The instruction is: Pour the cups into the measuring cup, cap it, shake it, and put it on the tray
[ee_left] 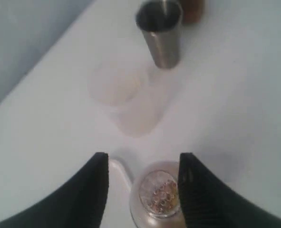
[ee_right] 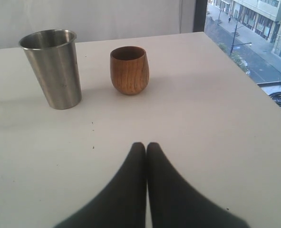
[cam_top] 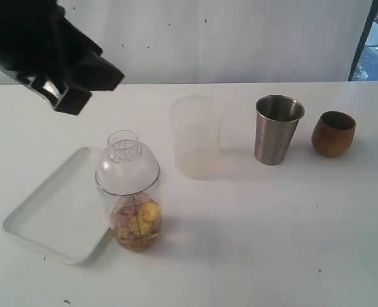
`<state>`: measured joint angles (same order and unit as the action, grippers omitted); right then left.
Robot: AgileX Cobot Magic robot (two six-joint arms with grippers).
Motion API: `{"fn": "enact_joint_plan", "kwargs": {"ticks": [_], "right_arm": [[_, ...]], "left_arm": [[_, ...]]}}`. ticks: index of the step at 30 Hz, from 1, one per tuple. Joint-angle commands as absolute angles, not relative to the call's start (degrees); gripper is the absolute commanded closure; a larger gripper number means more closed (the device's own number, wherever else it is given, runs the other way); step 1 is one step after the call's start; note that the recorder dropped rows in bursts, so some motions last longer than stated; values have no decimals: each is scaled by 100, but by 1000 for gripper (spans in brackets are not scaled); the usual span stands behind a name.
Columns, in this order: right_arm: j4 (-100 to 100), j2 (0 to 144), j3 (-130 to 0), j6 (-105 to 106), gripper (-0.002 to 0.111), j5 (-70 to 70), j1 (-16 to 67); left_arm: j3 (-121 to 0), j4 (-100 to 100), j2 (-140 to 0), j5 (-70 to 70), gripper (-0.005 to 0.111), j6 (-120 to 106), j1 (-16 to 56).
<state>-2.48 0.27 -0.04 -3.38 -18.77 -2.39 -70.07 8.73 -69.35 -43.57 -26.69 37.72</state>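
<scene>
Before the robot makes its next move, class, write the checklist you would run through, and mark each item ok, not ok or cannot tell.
1. Lid on the measuring cup: ok, the domed cap sits on top; how tightly, cannot tell.
2. Measuring cup upright, contents inside: ok.
3. Measuring cup on the tray: not ok, it stands beside the tray's rim, not inside it.
4. Left gripper open and empty: ok, it hangs above the cup.
5. Right gripper out of the way: ok, shut, holding nothing, well short of the steel tumbler and brown cup.
6. Tumbler and brown cup emptied: cannot tell; both stand upright.
</scene>
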Motion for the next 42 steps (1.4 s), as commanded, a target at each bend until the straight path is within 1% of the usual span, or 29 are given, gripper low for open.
{"fn": "enact_joint_plan", "kwargs": {"ticks": [1,4,6,8,9,10,15,18,24,27,31,34,39,42], "right_arm": [[-270,0,0,-342,108,-1830,-295],[-270,0,0,-342,108,-1830,-295],[-270,0,0,-342,108,-1830,-295],[-270,0,0,-342,108,-1830,-295],[-270,0,0,-342,108,-1830,-295],[-270,0,0,-342,108,-1830,-295],[-270,0,0,-342,108,-1830,-295],[-270,0,0,-342,108,-1830,-295],[-270,0,0,-342,108,-1830,-295],[-270,0,0,-342,108,-1830,-295],[-270,0,0,-342,108,-1830,-295],[-270,0,0,-342,108,-1830,-295],[-270,0,0,-342,108,-1830,-295],[-270,0,0,-342,108,-1830,-295]], "left_arm": [[-5862,1011,-5997,-3047,61,-2551,3777],[-5145,1055,-5668,-2492,61,-2588,3777],[-4881,1040,-5645,-2239,61,-2588,3777],[-4672,1014,-5671,-2010,56,-2588,3777],[-4596,1024,-5671,-1913,52,-2573,3777],[-4536,1024,-5671,-1790,45,-2573,3777],[-4460,959,-5671,-1680,15,-2573,3777],[-4460,972,-5671,-1756,1,-2476,3777],[-4386,1229,-5648,-1723,2,-2437,3788],[-3766,1622,-5562,-548,2,-2474,3848],[-2368,1626,-5403,1190,2,-2304,4064],[-1604,1313,-5254,2383,2,-1315,4160],[-808,-915,-5367,3343,2,549,4150],[-470,-819,-5829,3891,2,490,4126]]}}
